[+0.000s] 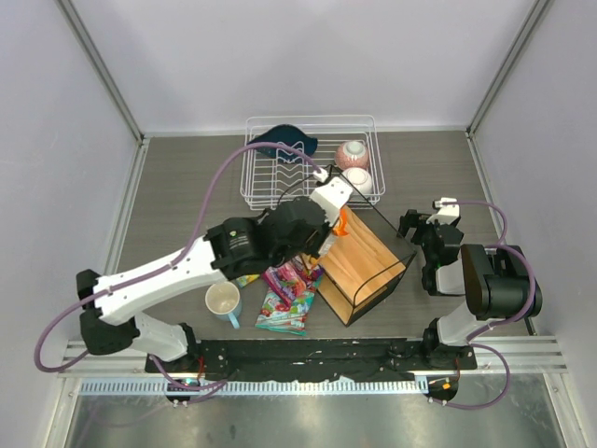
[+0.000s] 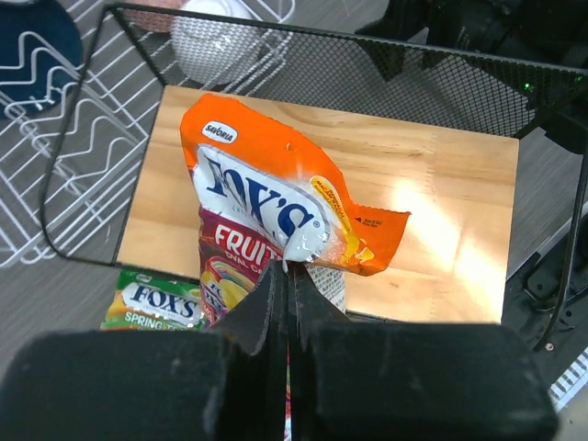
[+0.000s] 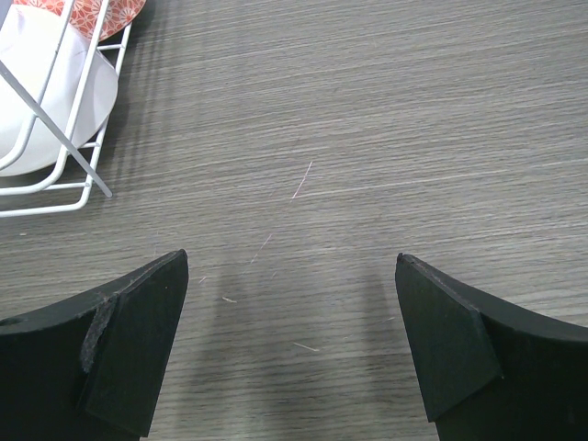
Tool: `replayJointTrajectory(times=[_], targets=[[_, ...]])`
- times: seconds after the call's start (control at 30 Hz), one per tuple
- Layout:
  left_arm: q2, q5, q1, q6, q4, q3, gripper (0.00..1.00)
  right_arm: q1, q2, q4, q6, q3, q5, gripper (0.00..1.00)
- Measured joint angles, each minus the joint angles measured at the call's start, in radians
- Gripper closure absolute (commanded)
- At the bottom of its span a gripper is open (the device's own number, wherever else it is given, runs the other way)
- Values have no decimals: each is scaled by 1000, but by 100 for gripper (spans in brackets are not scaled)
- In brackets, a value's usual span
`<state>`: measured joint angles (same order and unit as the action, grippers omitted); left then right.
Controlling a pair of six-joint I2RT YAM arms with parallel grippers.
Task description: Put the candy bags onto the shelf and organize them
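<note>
My left gripper [image 2: 286,268] is shut on the edge of the orange-red FOX'S candy bag [image 2: 266,197]. It holds the bag upright over the near end of the shelf's tan wooden board [image 2: 441,184], inside the black wire frame [image 2: 367,55]. In the top view the orange bag [image 1: 343,224] shows at the shelf's left corner [image 1: 368,266]. A purple bag [image 1: 291,280] and a teal bag [image 1: 283,317] lie on the table left of the shelf. A green bag [image 2: 152,299] lies just outside the frame. My right gripper [image 3: 289,260] [image 1: 422,227] is open and empty above bare table, right of the shelf.
A white wire dish rack [image 1: 308,159] stands at the back with two bowls [image 1: 354,166] and a dark blue item [image 1: 283,142]. Its corner shows in the right wrist view [image 3: 55,138]. A pale mug [image 1: 223,301] stands left of the bags.
</note>
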<state>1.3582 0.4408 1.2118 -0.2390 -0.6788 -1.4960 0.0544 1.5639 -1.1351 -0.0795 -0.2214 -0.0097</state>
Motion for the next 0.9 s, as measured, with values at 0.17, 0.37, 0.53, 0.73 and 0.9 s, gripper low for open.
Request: replayJointTrajectory(times=[0.17, 0.37, 0.53, 0.73, 0.9], targets=[[111, -75, -11, 50, 6, -55, 100, 0, 0, 0, 0, 0, 0, 0], [198, -140, -11, 72, 11, -94, 100, 0, 0, 0, 0, 0, 0, 0], [222, -180, -11, 68, 18, -111, 100, 0, 0, 0, 0, 0, 0, 0], [250, -238, -10, 48, 41, -112, 100, 0, 0, 0, 0, 0, 0, 0], [262, -258, -2, 36, 48, -112, 100, 0, 0, 0, 0, 0, 0, 0]])
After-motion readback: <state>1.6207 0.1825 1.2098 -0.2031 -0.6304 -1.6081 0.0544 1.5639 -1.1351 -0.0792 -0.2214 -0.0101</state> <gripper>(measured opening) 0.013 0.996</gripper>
